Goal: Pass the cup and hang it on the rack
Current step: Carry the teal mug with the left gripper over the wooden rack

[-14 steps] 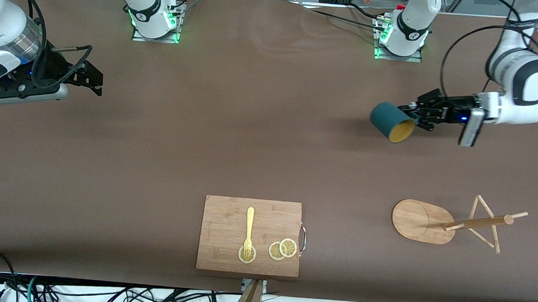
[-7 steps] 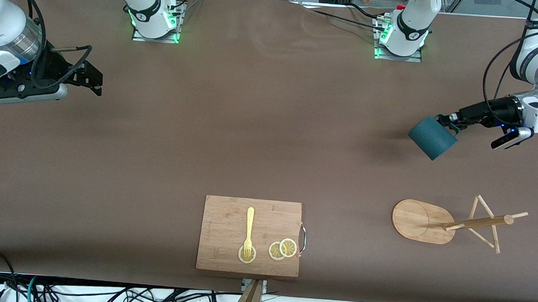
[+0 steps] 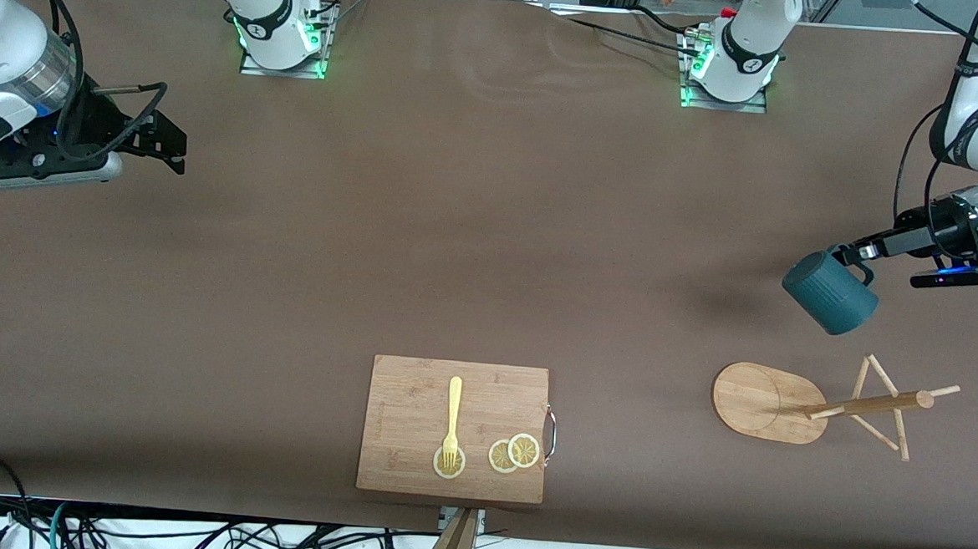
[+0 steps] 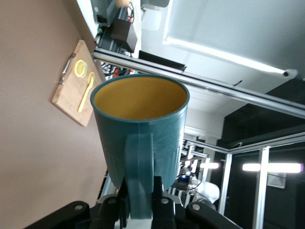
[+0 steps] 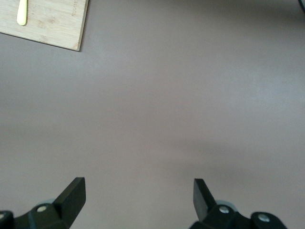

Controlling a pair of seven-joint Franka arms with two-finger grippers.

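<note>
Tabletop (image 3: 457,248), brown, filling the front view; clock directions below taking twelve at the robots' bases and six at the front camera's edge.

Right arm: reaching in at about ten o'clock and waiting there. Right gripper (image 3: 173,145) hovering over bare table, fingers spread wide and holding nothing, seen in the right wrist view as two dark tips (image 5: 138,188) apart over brown surface.

Left arm: coming in at about three o'clock. Left gripper (image 3: 854,253) pinching the loop handle of the cup (image 3: 829,292), fingers pressed together on it. In the left wrist view (image 4: 140,191), clamping the teal handle from both sides.

Cutting board (image 3: 415,404): lying flat at about six o'clock, metal handle facing the left arm's end of the table.

Rack (image 3: 763,402): standing at about four o'clock on its oval base, pole and thin pegs bare.

Cup: hanging in the air over bare table at about three o'clock, tilted, well apart from the rack and touching no peg. Showing its yellowish inside (image 4: 143,129) in the left wrist view.

Fork (image 3: 452,415): yellow, lying on the board, tines toward six o'clock and resting on one lemon slice (image 3: 448,465).

Two more lemon slices (image 3: 513,453): lying overlapped on the board beside the metal handle.
</note>
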